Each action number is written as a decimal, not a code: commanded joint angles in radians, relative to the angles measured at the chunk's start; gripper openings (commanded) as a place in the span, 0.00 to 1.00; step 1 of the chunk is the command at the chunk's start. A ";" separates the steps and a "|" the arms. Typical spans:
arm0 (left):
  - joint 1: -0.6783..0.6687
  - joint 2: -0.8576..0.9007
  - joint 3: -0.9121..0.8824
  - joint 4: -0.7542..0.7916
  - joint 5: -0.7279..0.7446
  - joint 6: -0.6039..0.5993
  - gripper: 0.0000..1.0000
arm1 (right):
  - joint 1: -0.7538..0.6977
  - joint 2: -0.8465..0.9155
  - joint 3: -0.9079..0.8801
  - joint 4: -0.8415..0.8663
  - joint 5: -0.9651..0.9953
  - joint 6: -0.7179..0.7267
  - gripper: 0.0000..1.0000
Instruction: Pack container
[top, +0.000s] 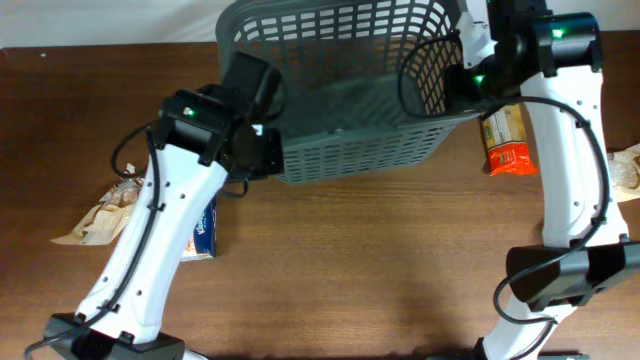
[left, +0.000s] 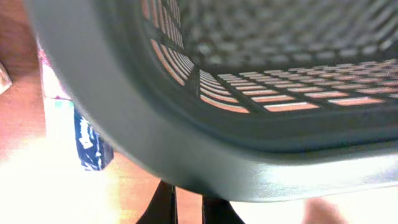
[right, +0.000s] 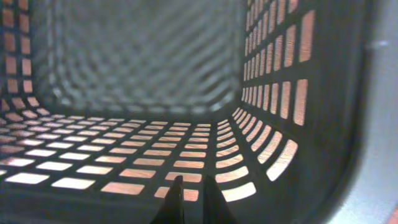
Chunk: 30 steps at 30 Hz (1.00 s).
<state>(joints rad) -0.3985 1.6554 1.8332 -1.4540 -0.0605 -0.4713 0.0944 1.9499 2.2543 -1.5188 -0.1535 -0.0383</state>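
The container (top: 350, 130) is a dark grey lattice basket at the back of the table, tipped so that its near wall and inside both show. My left gripper (top: 268, 150) is at its left rim corner. In the left wrist view the thick rim (left: 186, 149) runs across just above the fingers (left: 189, 208), which are nearly closed on it. My right gripper (top: 462, 75) is at the right end wall. In the right wrist view its fingers (right: 193, 196) are close together against the lattice wall (right: 155, 62), looking into the basket. The basket looks empty inside.
An orange snack packet (top: 508, 140) lies right of the basket under my right arm. A blue packet (top: 203, 232) and a tan crinkled packet (top: 105, 210) lie at the left near my left arm; the blue one shows in the left wrist view (left: 90, 140). Another packet (top: 628, 170) is at the right edge.
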 joint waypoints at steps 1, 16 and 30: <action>0.040 0.001 -0.006 0.036 -0.015 0.051 0.02 | 0.016 0.003 -0.001 -0.010 0.039 -0.009 0.04; 0.121 0.001 -0.006 0.110 -0.008 0.098 0.02 | 0.017 0.002 -0.001 -0.079 0.054 -0.009 0.04; 0.122 -0.048 0.003 0.117 -0.017 0.131 0.02 | 0.017 -0.004 0.089 -0.011 -0.028 -0.008 0.04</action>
<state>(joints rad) -0.2810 1.6539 1.8320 -1.3472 -0.0612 -0.3820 0.1047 1.9507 2.2696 -1.5360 -0.1368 -0.0395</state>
